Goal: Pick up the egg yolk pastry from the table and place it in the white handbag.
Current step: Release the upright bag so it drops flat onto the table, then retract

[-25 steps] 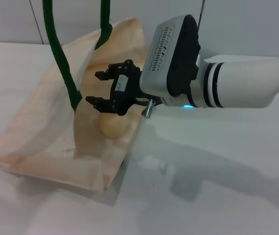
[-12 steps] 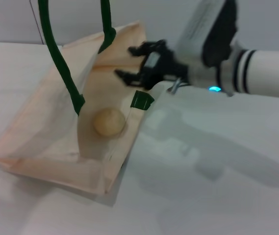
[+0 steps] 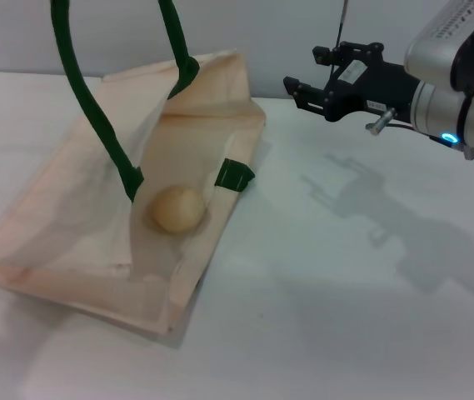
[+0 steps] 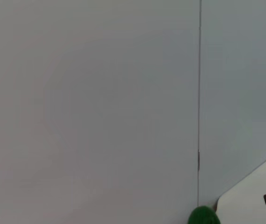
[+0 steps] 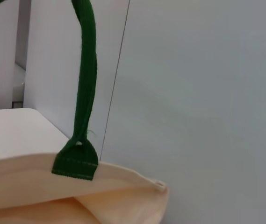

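Spread flat across the nine o'clock half of the bench: a white handbag, mouth gaping toward three o'clock, its green handles pulled straight up and out of the head view. No sight of the left pincer anywhere; cannot tell whether it grips those handles, the left wrist view giving only bare wall and a scrap of green at its edge.

Resting just inside the bag's open mouth, on the lower panel and near the middle of the scene: the egg yolk pastry, touching nothing but fabric.

Hovering at two o'clock, well apart from the bag and above the bench: the right pincer, spread wide and holding nothing, fingers aimed back toward nine o'clock.

Judged from this layout, placing done and clearing away the step in hand. To do that well: pull off toward three o'clock, high and level, fingers kept apart, no dip toward the bag's raised rim or the green tab at its corner. Worth checking too that the pastry sits deep enough not to roll out over the lip toward five o'clock.

Plenty of bare bench from three to six o'clock; tight quarters only at the bag's upper edge and the taut handles at eleven o'clock.
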Motion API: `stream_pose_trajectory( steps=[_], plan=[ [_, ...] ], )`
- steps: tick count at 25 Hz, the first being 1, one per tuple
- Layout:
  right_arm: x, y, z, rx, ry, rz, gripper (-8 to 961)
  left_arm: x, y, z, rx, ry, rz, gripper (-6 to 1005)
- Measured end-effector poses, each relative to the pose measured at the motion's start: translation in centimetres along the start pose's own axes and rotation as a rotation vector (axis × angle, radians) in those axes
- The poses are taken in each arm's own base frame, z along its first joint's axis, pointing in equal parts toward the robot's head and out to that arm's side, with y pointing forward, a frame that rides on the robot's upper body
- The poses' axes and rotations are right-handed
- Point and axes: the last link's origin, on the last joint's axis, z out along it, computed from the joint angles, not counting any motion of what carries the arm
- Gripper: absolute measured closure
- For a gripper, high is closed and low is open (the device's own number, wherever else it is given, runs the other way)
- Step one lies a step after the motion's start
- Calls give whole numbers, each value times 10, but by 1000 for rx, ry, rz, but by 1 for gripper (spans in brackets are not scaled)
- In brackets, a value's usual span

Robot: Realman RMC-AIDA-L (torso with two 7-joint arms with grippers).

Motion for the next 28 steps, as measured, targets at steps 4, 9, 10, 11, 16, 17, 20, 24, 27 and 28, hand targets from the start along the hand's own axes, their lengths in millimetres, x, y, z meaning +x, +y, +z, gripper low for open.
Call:
stream_pose_trajectory(
  steps=[4,9,10,11,16,17,20,24,27,28],
  plan=[
    [0,0,0,1,-1,0,323,1,-1,1,-3,4,-13,824],
    [-1,0,1,-1,0,-2,339,1,-1,3,-4,-3,-13,800],
    [-1,0,1,-1,0,-2,340,1,-2,3,-2,-2,-13,795],
    [-1,0,1,-1,-1,-2,341,1,-3,2,1,0,-14,790],
    [0,-10,-6,37,-14,33,347,-4,-12,0,59,24,-70,698],
    [0,-13,-9,53,-22,48,348,-7,-16,0,77,33,-91,658],
    [3,-27,-26,130,-50,95,356,-15,-26,1,118,74,-147,553],
    [11,-47,-50,277,-69,134,366,-36,-36,12,134,133,-202,501],
    [18,-59,-66,401,-75,175,366,-43,-37,18,133,154,-199,503],
    [21,-62,-71,436,-76,193,366,-47,-37,22,129,165,-197,504]
  ],
)
